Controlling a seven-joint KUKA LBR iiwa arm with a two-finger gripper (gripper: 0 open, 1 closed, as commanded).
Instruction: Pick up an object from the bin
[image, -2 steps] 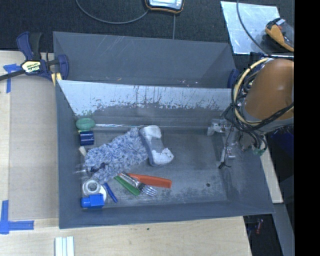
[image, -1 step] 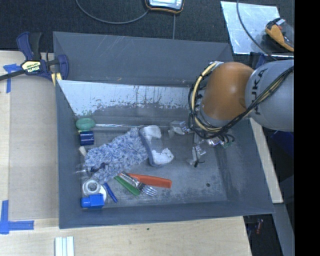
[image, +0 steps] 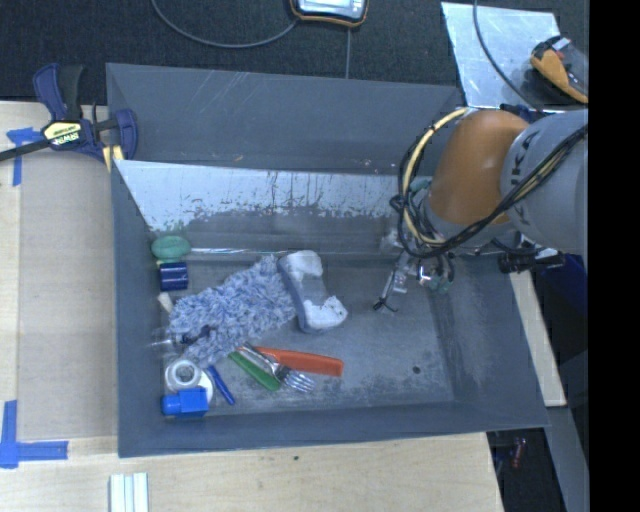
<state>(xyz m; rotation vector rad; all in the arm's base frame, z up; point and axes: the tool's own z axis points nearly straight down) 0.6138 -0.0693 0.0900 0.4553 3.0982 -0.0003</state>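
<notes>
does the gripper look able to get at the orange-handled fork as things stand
Probably yes: the orange-handled fork lies uncovered on the bin floor, with bare floor between it and the gripper. The green-handled utensil right beside it could crowd the grasp.

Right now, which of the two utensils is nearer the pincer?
The orange-handled utensil: it reaches farther right, towards the pincer, than the green-handled one, which lies at its left end.
</notes>
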